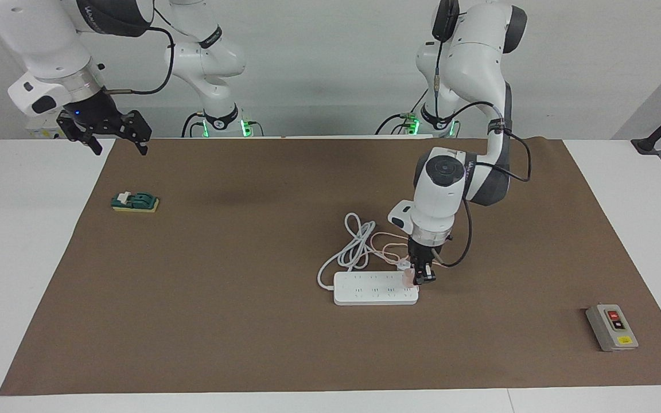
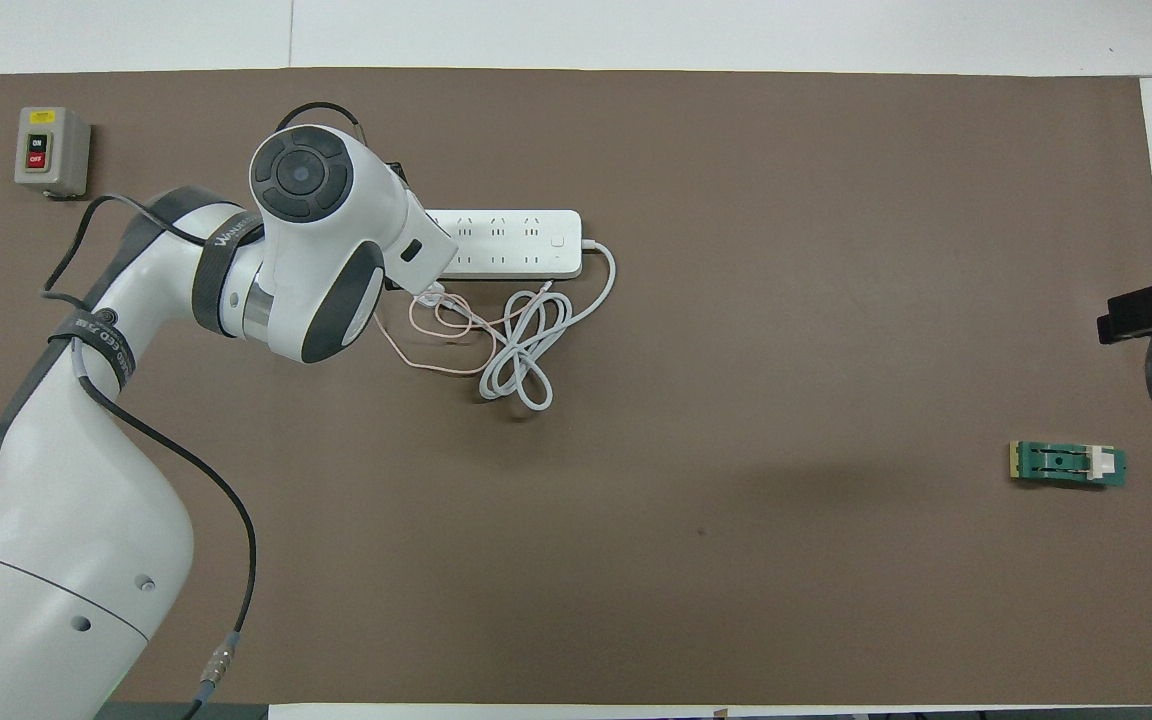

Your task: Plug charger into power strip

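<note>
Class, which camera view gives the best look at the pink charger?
The facing view: the charger shows in the left claw, shut on it, over the end of the power strip. In the overhead view the left arm's wrist hides the charger; only its thin pink cable shows.

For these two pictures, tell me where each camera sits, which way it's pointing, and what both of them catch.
Facing view: high across the table, looking at the robots; both arms show in part, left gripper holding the small pale pink cube-shaped charger over the flat white power strip, open right gripper raised.
Overhead view: high above the robots' end, looking steeply down; the left arm covers its gripper, the right shows only at the edge.
Shared: strip, grey button box, green clip block.
</note>
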`<action>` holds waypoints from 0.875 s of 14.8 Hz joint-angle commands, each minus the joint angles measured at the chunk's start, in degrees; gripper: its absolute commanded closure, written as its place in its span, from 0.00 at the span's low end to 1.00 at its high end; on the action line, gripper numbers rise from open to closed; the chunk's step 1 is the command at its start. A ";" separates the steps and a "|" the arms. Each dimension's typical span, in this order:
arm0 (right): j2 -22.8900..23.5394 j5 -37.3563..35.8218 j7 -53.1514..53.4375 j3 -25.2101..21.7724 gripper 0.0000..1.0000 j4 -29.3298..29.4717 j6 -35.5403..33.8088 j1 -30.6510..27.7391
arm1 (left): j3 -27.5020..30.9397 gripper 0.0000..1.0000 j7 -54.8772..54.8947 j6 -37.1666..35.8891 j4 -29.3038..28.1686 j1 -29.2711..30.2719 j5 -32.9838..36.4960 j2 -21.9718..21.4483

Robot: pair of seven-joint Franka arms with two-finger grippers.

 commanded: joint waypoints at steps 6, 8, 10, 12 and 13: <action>0.05 -1.18 -0.15 1.37 0.00 2.39 -2.75 -1.55 | -1.58 1.00 0.74 -4.70 1.00 0.10 -0.48 0.73; 0.05 -1.18 -0.06 1.37 0.00 2.39 -2.75 -1.47 | -2.11 1.00 0.74 -6.88 1.26 0.63 -0.58 0.73; -0.04 -1.27 0.02 1.37 0.00 2.39 -2.75 -0.76 | -2.81 1.00 0.83 -8.39 1.96 1.68 -0.58 0.73; -0.13 -1.36 0.72 1.37 0.00 1.95 -2.31 -0.50 | -3.17 1.00 0.83 -8.92 2.06 2.56 -0.49 0.73; -0.30 -1.27 0.64 1.37 0.00 1.69 -2.39 -0.50 | -3.17 1.00 0.83 -8.49 1.80 2.57 -0.75 0.65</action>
